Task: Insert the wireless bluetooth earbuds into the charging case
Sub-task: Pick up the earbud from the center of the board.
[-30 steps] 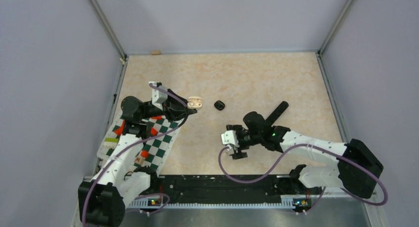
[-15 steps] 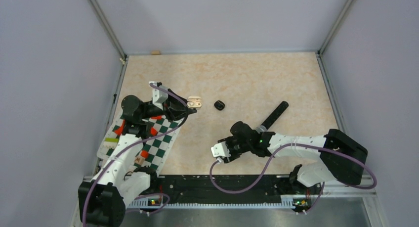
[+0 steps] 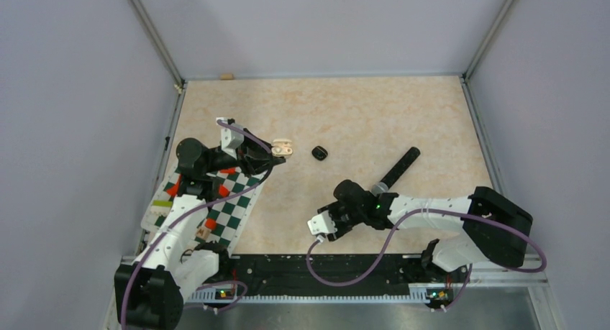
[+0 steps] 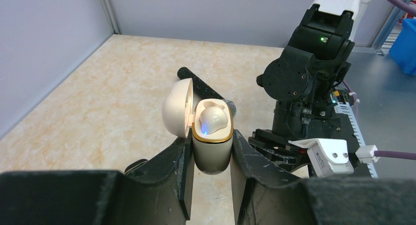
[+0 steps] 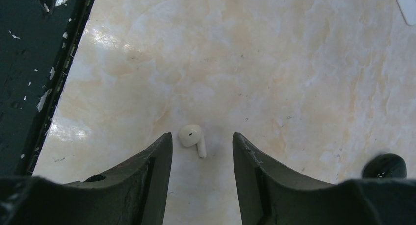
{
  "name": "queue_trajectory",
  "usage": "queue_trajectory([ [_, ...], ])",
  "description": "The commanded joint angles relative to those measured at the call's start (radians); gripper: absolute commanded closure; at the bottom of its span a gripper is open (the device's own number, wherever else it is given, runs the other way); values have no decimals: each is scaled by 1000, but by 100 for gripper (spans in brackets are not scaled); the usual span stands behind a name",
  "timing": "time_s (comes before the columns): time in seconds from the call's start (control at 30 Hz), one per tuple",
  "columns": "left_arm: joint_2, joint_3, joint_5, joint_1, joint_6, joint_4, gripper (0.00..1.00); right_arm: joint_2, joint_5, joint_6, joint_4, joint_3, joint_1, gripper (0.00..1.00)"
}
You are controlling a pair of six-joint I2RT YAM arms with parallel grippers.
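While left hand (image 4: pixel 211 142) grips case (image 4: pixel 212 155), earbud (image 5: pixel 191 136) — loose

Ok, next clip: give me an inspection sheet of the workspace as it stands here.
Surface: beige marbled tabletop, no spills seen.
Job's things: cream gold-rimmed charging case, lid open, one white earbud seated inside; second white stemmed earbud lying loose on the tabletop.
Clutter: black stick microphone; small black rounded object; green, white and red checkered board.
Tools: left tool shut on the case; right tool open, straddling the loose earbud without touching it.
Cables: purple cables loop from both wrists.
Surroundings: grey enclosure walls; small tan object at the far edge.
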Motion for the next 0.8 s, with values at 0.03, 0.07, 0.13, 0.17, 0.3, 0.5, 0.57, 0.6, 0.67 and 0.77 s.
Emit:
queue_trajectory([
  [0.03,-21,6,-10,8,-5,21,89,14,14,-3,43,-3,16,50],
  [0.07,-21,4,-13,8,-4,20,89,22,32,7,63,-4,16,49],
  [0.13,-24,6,-13,9,-5,21,89,36,59,26,105,-4,16,48],
  [0.17,-22,5,-13,9,-6,21,89,42,66,34,116,-2,17,47],
  [0.3,-22,4,-14,9,-6,21,89,60,80,61,142,-2,19,47],
  [0.5,-24,3,-17,9,-6,19,89,89,115,141,163,28,20,49],
  [0.57,-24,3,-18,9,-7,19,89,100,130,173,168,46,20,50],
  [0.6,-24,4,-19,10,-8,20,89,110,146,189,175,51,20,51],
  [0.67,-24,4,-20,11,-9,20,89,130,189,218,187,69,19,54],
  [0.77,-28,4,-19,12,-11,20,89,154,247,245,194,89,21,55],
])
